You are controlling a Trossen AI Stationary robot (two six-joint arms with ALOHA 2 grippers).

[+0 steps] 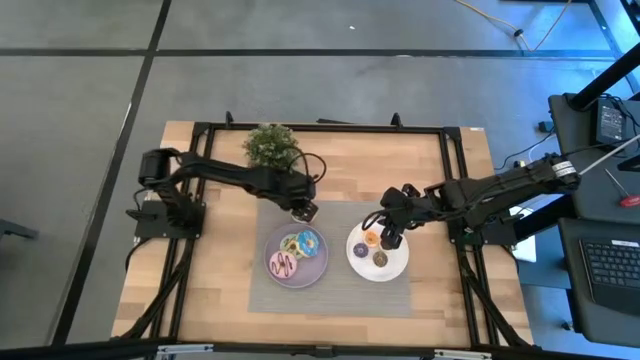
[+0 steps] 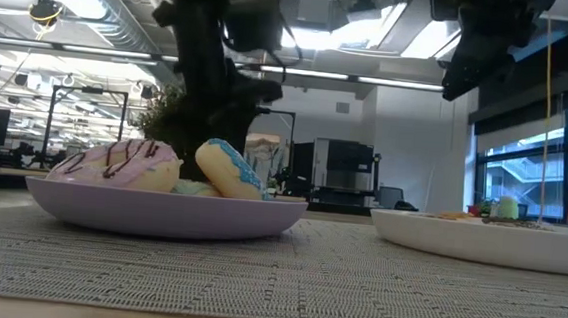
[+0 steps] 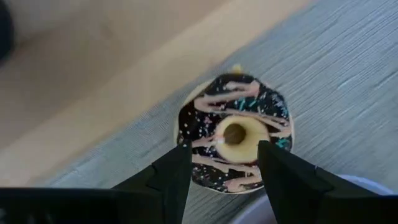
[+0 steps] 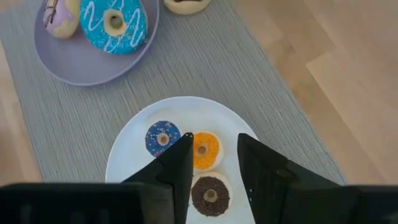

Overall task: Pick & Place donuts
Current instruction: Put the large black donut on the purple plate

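A dark chocolate donut with pink stripes lies flat on the grey mat, just off the lilac plate's far side. My left gripper is open above it, one finger to each side, touching nothing. The lilac plate carries a pink donut, a green one, and a blue donut leaning on the green one. The white plate carries a small blue, an orange and a dark brown donut. My right gripper hangs open above the orange one.
The grey mat lies under both plates in the middle of the wooden table. A green potted plant stands at the far edge, behind my left arm. Bare wood shows left of the mat and along the near edge.
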